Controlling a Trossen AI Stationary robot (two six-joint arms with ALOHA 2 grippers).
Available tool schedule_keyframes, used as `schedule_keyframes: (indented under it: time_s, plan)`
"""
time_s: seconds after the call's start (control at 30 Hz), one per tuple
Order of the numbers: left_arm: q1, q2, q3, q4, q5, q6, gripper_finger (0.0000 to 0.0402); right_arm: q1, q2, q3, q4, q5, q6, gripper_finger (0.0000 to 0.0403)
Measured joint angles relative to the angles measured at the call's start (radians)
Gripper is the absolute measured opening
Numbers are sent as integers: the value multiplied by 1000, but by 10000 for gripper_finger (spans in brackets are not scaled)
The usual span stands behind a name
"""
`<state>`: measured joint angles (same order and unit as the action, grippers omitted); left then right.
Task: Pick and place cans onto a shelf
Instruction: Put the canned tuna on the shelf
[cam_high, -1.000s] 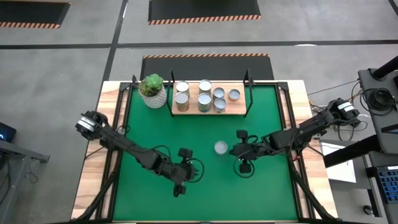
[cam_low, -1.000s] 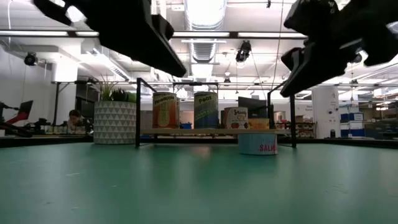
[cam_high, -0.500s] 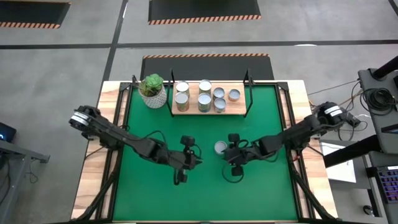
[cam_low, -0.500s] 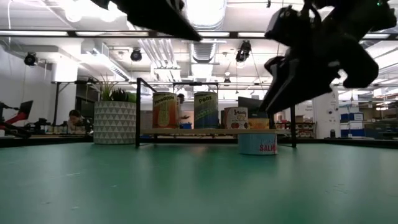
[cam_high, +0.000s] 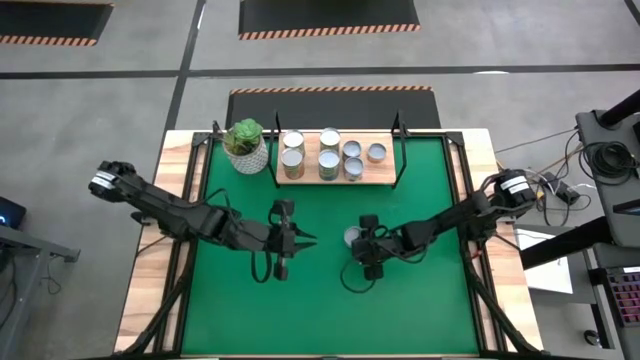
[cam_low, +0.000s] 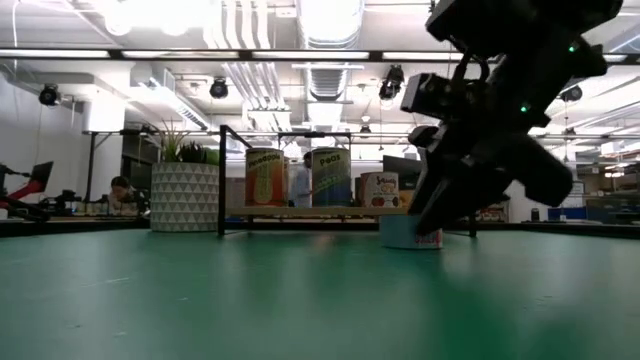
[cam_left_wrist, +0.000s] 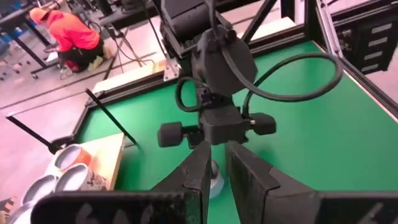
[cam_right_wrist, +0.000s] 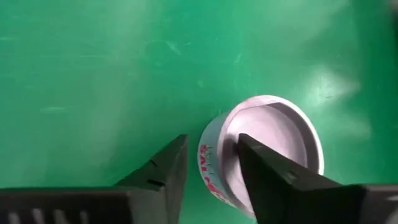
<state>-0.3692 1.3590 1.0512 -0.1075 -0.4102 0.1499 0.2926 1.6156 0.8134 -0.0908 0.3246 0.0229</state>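
1. Cans first: one loose can (cam_high: 354, 237) sits on the green mat (cam_high: 240, 300) mid-tabletop, well in front of the shelf (cam_high: 337, 176). It's short, with a pale top and red lettering on the side.
2. Right gripper (cam_high: 364, 243) is right on top of that can. In the right wrist view its jaws are apart, with one finger (cam_right_wrist: 273, 183) over the can's (cam_right_wrist: 267, 152) top and the other down beside its wall. They straddle the rim; nothing is clamped yet.
3. Low view shows the same thing: the right gripper (cam_low: 425, 205) is tilted down over the can (cam_low: 408, 232), which stands flat on the mat.
4. Left gripper (cam_high: 303, 238) is off to the left of the can, near it but not touching, pointing at it. In the left wrist view its jaws are almost together with just a thin gap, holding nothing.
5. Shelf is at the back of the mat and already carries a bunch of cans (cam_high: 330, 154). I count about seven tops from above, but the stacked ones are hard to separate.
6. Plant pot (cam_high: 246, 148) stands just left of the shelf.
7. Person in orange (cam_left_wrist: 65, 37) is crouched on the floor beyond the tabletop.
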Motion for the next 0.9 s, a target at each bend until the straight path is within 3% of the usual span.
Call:
schedule_keyframes:
  time_s: [0.23,0.53,0.9]
  plan:
    - [-3,7,0,-33,0,-8,36,-7,18,1,10,5,-16,20]
    - [-4,5,0,-32,0,-6,36,-16,-106,31,-129,-22,1,11]
    - [-4,5,0,-41,-2,6,36,-178,-340,166,-557,72,172,10]
